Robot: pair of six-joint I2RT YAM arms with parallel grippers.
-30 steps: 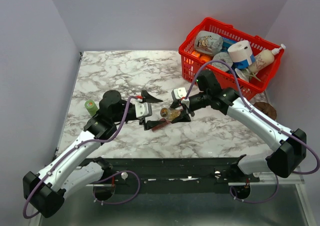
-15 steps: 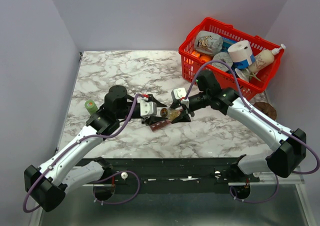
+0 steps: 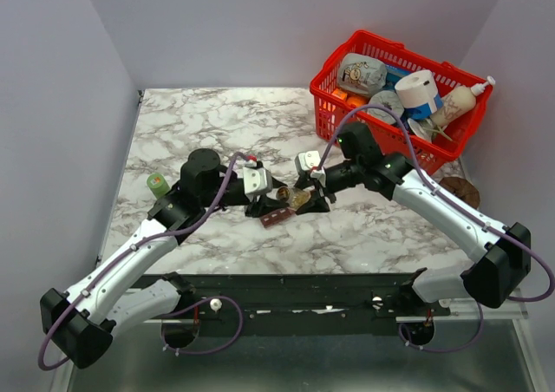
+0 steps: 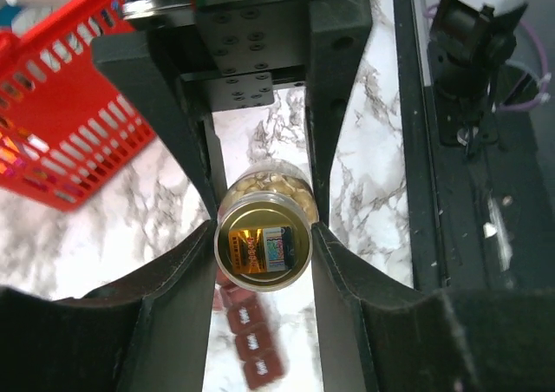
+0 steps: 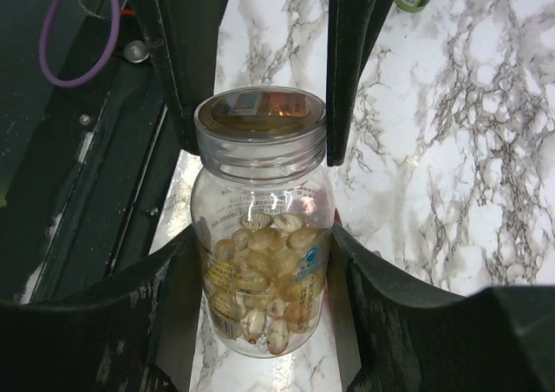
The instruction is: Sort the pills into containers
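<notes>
A clear bottle (image 5: 260, 192) is partly filled with yellowish-tan pills (image 5: 264, 271). My right gripper (image 5: 260, 253) is shut on its body, holding it tilted above the table. My left gripper (image 4: 264, 236) is closed around the bottle's sealed mouth (image 4: 263, 251), both fingers touching the rim. From above, the bottle (image 3: 297, 199) spans the gap between the left gripper (image 3: 270, 203) and the right gripper (image 3: 310, 199). The containers, a dark red strip of square compartments (image 3: 277, 218), lie on the marble just under the bottle and also show in the left wrist view (image 4: 251, 349).
A green cylindrical can (image 3: 157, 184) stands on the marble at the left. A red mesh basket (image 3: 347, 62) full of toiletries fills the back right corner. A brown disc (image 3: 458, 190) lies by the right edge. The dark rail (image 3: 303, 292) runs along the near edge.
My left arm barely moved, and its jaws closed from wide open onto the bottle's mouth. The right arm and the bottle barely moved.
</notes>
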